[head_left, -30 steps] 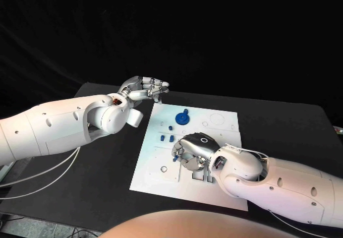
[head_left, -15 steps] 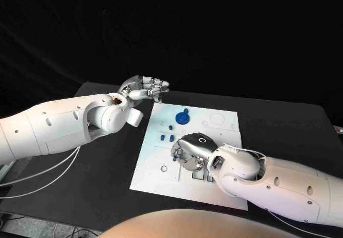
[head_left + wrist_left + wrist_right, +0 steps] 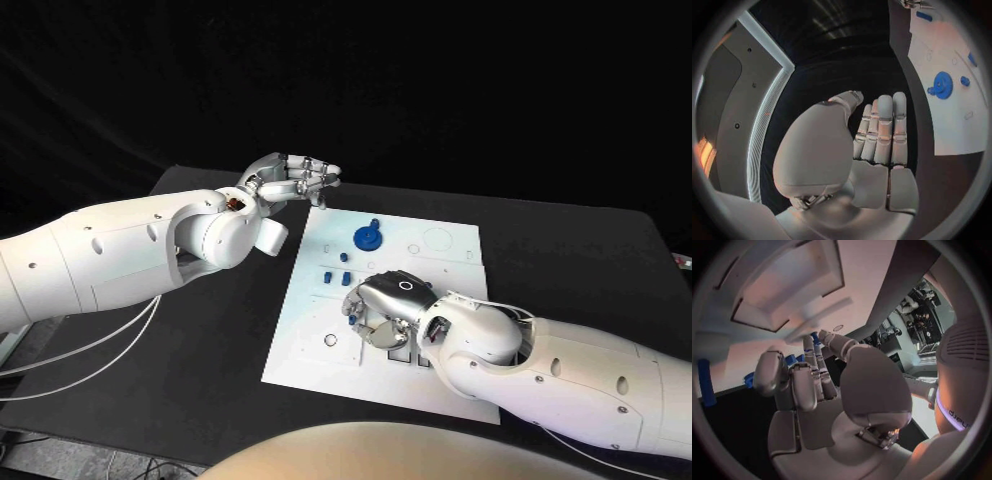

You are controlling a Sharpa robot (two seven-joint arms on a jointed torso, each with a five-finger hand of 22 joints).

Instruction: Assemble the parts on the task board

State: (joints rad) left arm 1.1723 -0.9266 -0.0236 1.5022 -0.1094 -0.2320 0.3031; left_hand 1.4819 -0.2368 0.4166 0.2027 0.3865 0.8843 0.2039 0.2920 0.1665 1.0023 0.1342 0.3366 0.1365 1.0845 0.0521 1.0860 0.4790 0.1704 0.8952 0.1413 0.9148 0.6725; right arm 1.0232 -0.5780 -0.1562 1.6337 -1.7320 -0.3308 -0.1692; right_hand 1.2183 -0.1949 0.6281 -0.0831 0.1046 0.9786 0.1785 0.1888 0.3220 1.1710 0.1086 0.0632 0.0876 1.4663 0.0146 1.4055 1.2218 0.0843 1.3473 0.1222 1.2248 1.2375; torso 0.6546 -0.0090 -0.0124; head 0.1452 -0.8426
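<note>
The right hand [image 3: 384, 308] hovers over the board [image 3: 444, 375], fingers curled; I can't tell if it grips anything. The left hand [image 3: 293, 178] hovers part open, empty. A disc [image 3: 369, 238] and small parts [image 3: 336, 276] lie loose: most assembly remains.

The right robot hand [image 3: 817, 390] hovers with its palm facing the task board [image 3: 773, 285], its fingers [image 3: 811, 352] reaching toward the white plate's face; whether they pinch anything cannot be told. Just beyond the fingertips the board carries a sunken rectangular recess [image 3: 792, 295]; close beside the fingers sit small blue parts [image 3: 791, 359], another blue part [image 3: 749, 380] lies by the outer finger, and a long blue part [image 3: 706, 382] stands farther out to that same side.
</note>
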